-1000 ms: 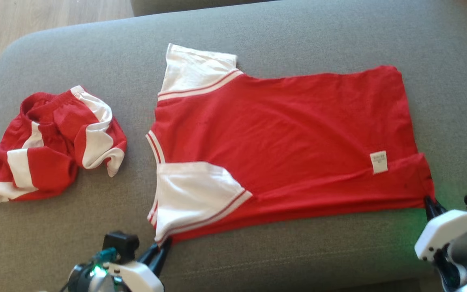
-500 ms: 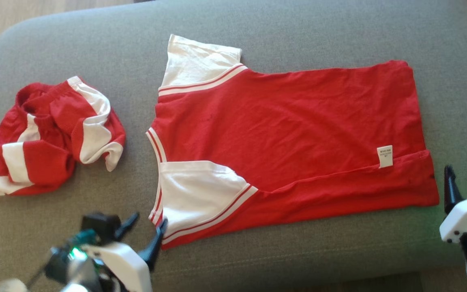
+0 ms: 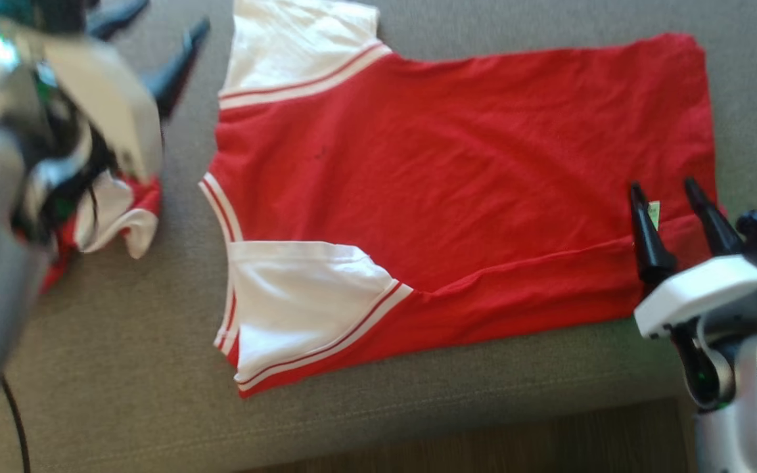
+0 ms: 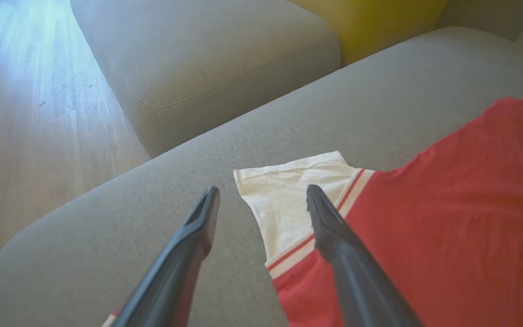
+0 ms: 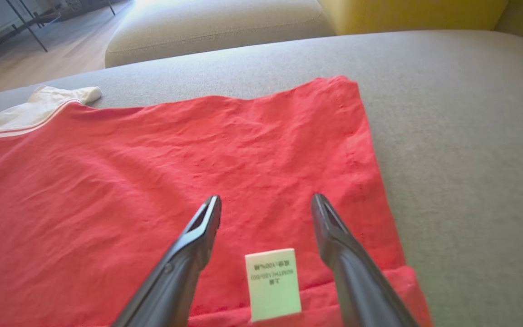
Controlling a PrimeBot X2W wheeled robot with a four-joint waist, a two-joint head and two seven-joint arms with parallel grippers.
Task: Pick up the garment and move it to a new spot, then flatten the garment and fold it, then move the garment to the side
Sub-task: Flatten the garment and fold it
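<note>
The red shirt with white sleeves lies on the grey sofa cushion with its near side and sleeve folded over onto it. My left gripper is open at the upper left, above the cushion beside the far white sleeve. In the left wrist view, that gripper hovers with the sleeve's edge between its fingers. My right gripper is open above the shirt's hem end. The right wrist view shows its fingers spread over the red cloth with the white label between them. Neither holds anything.
A second, crumpled red-and-white garment lies at the left, mostly hidden behind my left arm. A further grey cushion and a yellow one stand beyond. Wooden floor lies to the side, and the cushion's front edge is near.
Both grippers, shut on the shirt's near edge a second ago, opened and let go. The left rose toward the far sleeve, the right moved over the hem. The camera also shifted.
</note>
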